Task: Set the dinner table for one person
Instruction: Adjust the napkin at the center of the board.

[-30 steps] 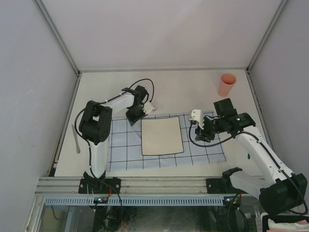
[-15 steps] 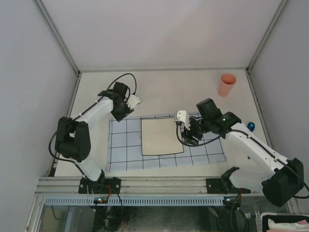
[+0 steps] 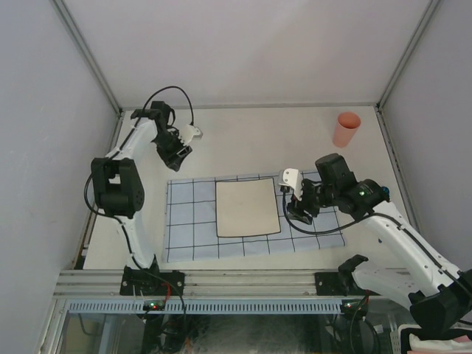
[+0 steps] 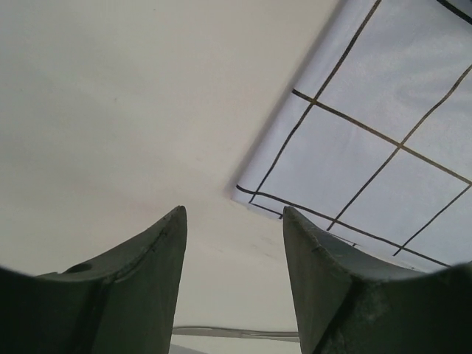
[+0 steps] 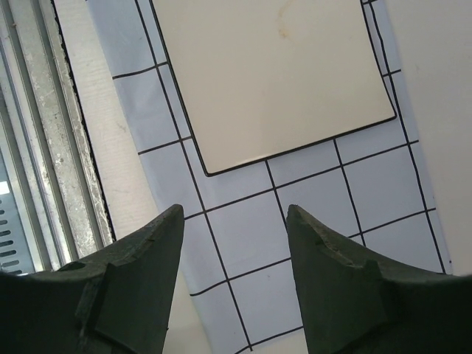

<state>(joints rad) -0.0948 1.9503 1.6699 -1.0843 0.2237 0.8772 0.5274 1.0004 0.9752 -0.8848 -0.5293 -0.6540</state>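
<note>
The dinner table (image 3: 295, 136) lies below the left gripper (image 4: 234, 214) and the right gripper (image 5: 234, 210). Both have their fingers spread apart.

Plate (image 3: 248, 207) on cloth (image 3: 192, 221), cloth on dinner table (image 3: 273, 140), cup (image 3: 346, 130) behind right

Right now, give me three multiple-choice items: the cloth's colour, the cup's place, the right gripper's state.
1. The cloth is: A) light blue with a dark grid B) plain red C) green striped.
2. The cup stands: A) on the cloth B) at the table's far right corner C) at the near left corner.
3. The right gripper is: A) shut on the cup B) open and empty C) shut on the cloth.
A: the top view shows it. B: it stands off the cloth, far right. B: its jaws stand apart, nothing between.
</note>
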